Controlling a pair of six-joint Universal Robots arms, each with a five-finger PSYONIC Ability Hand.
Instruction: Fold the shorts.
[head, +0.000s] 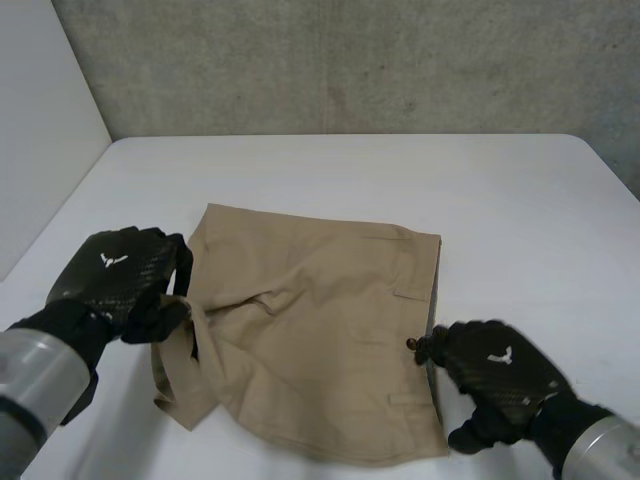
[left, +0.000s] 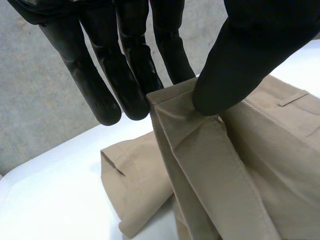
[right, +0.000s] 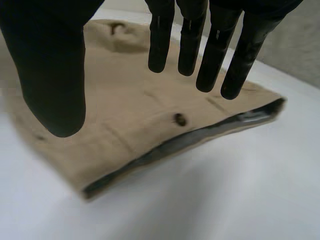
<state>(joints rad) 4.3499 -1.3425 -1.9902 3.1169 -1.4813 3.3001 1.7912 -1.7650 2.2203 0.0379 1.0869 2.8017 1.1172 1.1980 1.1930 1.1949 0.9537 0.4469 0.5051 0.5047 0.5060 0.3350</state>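
Tan shorts (head: 320, 330) lie on the white table (head: 350, 170), waistband toward my right arm, leg ends toward my left. My left hand (head: 110, 275) is at the left leg end and holds it raised off the table. In the left wrist view its fingers (left: 125, 75) and thumb pinch the folded hem of the shorts (left: 200, 150). My right hand (head: 495, 370) hovers at the waistband edge beside a dark button (head: 411, 344). In the right wrist view this hand (right: 50, 65) has straight fingers and a spread thumb above the shorts (right: 125, 100), holding nothing. The waistband gapes open, dark inside.
A grey concrete wall (head: 350, 60) stands behind the table, and a white panel (head: 40, 120) borders its left side. Bare tabletop surrounds the shorts, widest at the back and on the right.
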